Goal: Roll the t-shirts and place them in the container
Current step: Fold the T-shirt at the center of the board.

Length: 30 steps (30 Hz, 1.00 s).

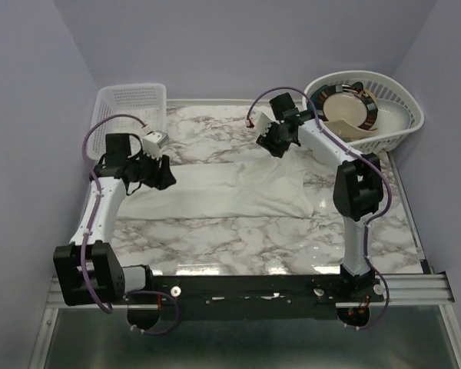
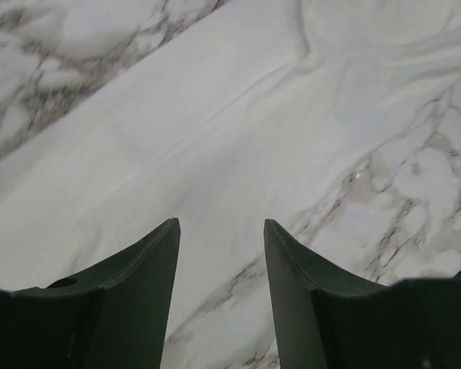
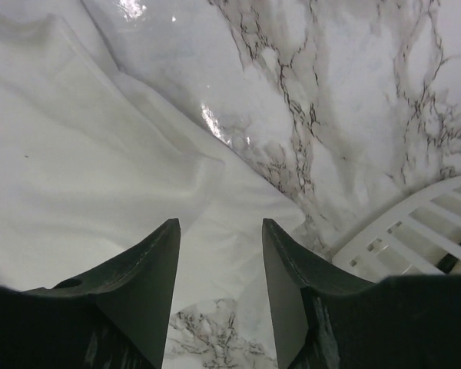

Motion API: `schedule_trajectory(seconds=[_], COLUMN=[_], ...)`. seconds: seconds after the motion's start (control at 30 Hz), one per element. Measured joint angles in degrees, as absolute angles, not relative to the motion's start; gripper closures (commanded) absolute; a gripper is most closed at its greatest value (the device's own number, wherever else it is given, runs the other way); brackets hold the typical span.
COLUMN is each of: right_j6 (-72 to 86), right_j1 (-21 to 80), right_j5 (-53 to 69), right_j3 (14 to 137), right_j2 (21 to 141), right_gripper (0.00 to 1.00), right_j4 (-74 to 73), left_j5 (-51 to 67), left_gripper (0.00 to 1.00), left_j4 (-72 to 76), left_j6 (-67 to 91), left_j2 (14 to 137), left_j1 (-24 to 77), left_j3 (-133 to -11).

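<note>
– Lying crosswise on the marble table (image 1: 238, 246), is it?
– Yes. The t-shirt (image 1: 230, 192) is folded into a long white band across the middle of the tabletop, with its long axis running left to right. The left end is narrow and flat. The right end is wider and rumpled, and it stops short of the right arm's upright link.
– Room around it?
– A broad bare strip of marble lies between its near edge and the arm bases, and a narrower strip lies behind its far edge. The oval basket (image 1: 403, 115), holding dishes, sits at the far right corner, only slightly apart from the cloth. The rectangular basket (image 1: 131, 100) stands at the far left corner, also apart.
– And the pincers?
– The left gripper (image 2: 221, 223) hangs over the band's left end with its fingers spread and gripping nothing; cloth and marble show through the gap. The right gripper (image 3: 220, 223) hangs above the cloth's far right corner, near the oval basket's rim, fingers likewise spread and holding nothing.
</note>
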<state>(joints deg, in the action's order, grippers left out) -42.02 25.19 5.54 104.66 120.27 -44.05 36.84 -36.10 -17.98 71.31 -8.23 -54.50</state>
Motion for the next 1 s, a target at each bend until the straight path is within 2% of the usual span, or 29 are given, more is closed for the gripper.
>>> schedule_trajectory(seconds=[0.2, 0.33, 0.4, 0.6, 1.0], right_j6=[-37.06, -35.44, -34.41, -32.77, -31.81], right_j1=[23.05, 23.27, 23.31, 23.29, 21.74], right_j5=[8.21, 9.74, 10.85, 12.21, 12.21], right_j3=[99.92, 94.59, 92.23, 85.17, 84.33], right_j2=[115.74, 110.43, 108.38, 104.99, 104.9], right_gripper=[0.48, 0.48, 0.48, 0.48, 0.48], right_j4=[-47.53, -50.41, -51.59, -53.76, -54.28], left_j5=[38.33, 36.1, 34.89, 33.45, 34.39], left_gripper=[0.4, 0.35, 0.31, 0.31, 0.33], left_j4=[-28.12, -23.66, -21.87, -19.27, -17.61], left_j6=[-8.36, -1.74, 0.67, 4.23, 4.71], left_j2=[85.8, 98.39, 102.72, 112.36, 120.84], left_j1=[8.93, 15.29, 16.38, 17.76, 21.12], left_j3=[-70.11, -79.09, -81.52, -85.14, -89.69])
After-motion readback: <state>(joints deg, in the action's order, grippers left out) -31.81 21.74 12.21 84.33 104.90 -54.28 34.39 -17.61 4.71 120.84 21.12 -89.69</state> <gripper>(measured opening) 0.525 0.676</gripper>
